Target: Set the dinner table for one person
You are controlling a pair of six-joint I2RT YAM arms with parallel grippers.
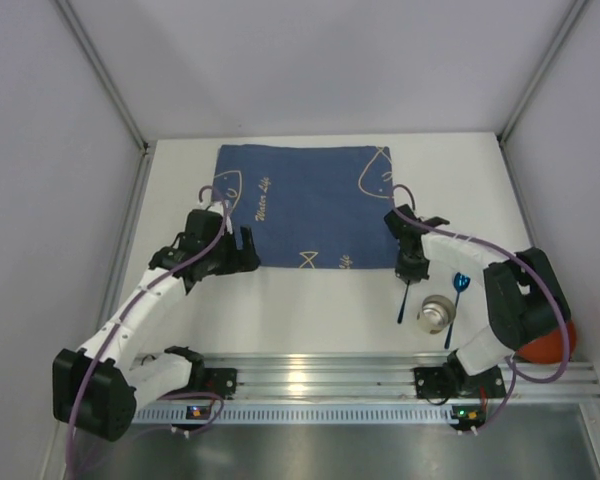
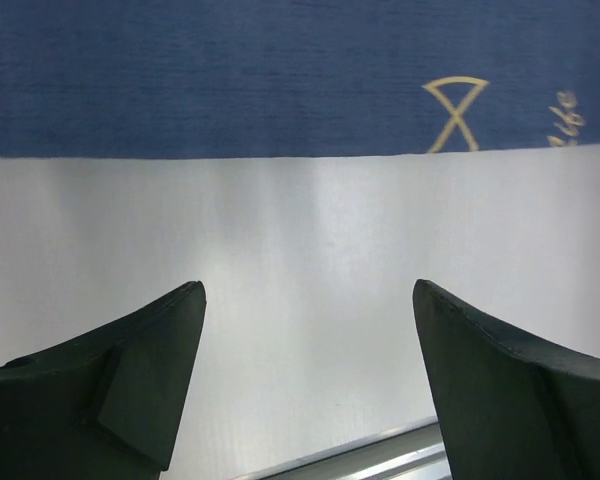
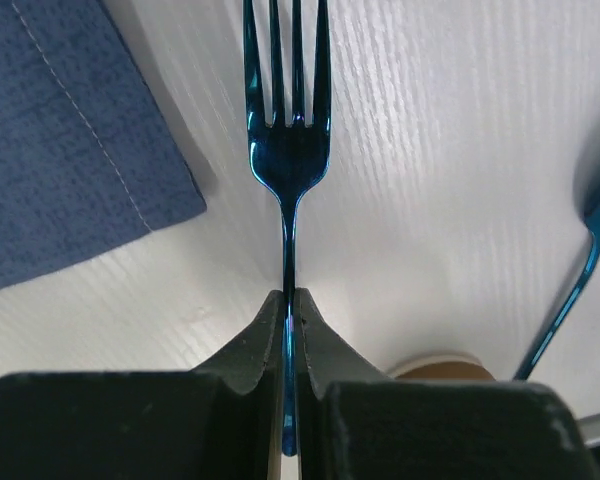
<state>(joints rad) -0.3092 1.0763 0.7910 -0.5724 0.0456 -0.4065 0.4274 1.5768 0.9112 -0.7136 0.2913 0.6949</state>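
Camera set: one overhead, two wrist-mounted.
Top external: high above the near edge, looking down on the whole desk [image 1: 310,300]. Left wrist: close and low, facing the edge of the blue mat [image 2: 230,70] across the upper frame. Right wrist: close, looking along the fork [image 3: 286,150], mat corner at upper left. Shared by all: desk, mat.

The white bench [image 1: 310,300] carries a dark blue cloth mat [image 1: 305,205] towards its far side. Off the mat's near right corner are a blue fork [image 3: 286,160], a small cup [image 1: 435,315] and a blue spoon [image 1: 461,283], the cup between the two.
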